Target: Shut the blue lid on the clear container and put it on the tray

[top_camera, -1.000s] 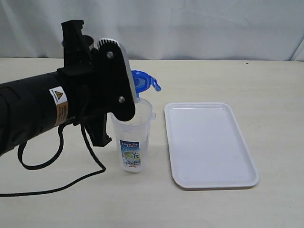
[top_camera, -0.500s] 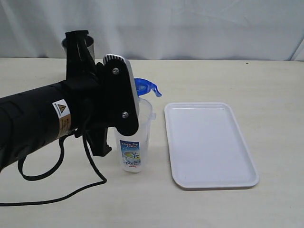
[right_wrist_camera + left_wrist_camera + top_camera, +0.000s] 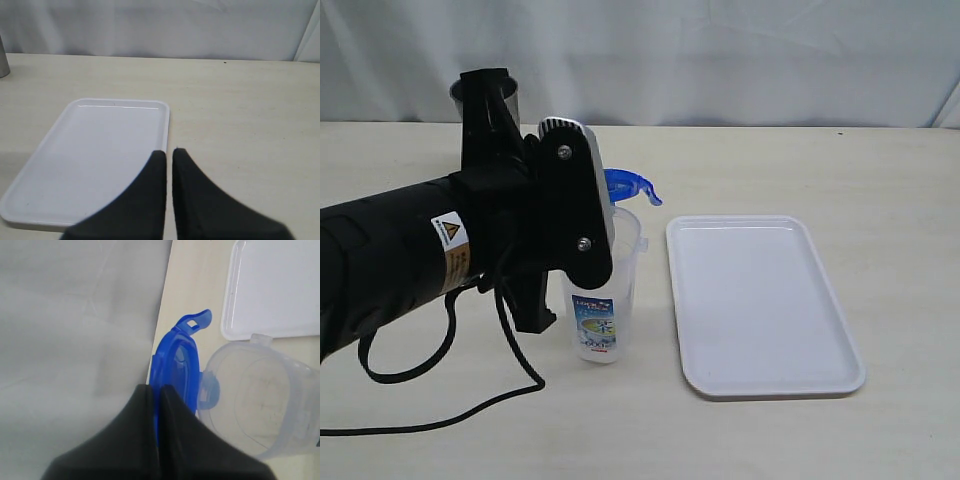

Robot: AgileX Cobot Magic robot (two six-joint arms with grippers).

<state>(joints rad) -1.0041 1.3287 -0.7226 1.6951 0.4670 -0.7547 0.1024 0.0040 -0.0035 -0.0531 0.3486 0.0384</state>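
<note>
The blue lid is pinched on edge by the closed left gripper, close by the rim of the clear container, which stands beside the tray. If the lid is pressed down this tilted, the unsteadied container could be tipped; the right gripper is shut and empty.

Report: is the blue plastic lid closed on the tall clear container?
No, the blue lid stands edge-on beside the clear container, whose mouth is open.

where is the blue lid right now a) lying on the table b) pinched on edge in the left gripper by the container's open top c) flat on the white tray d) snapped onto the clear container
b: the left gripper is shut on the blue lid, on edge beside the open clear container
</note>
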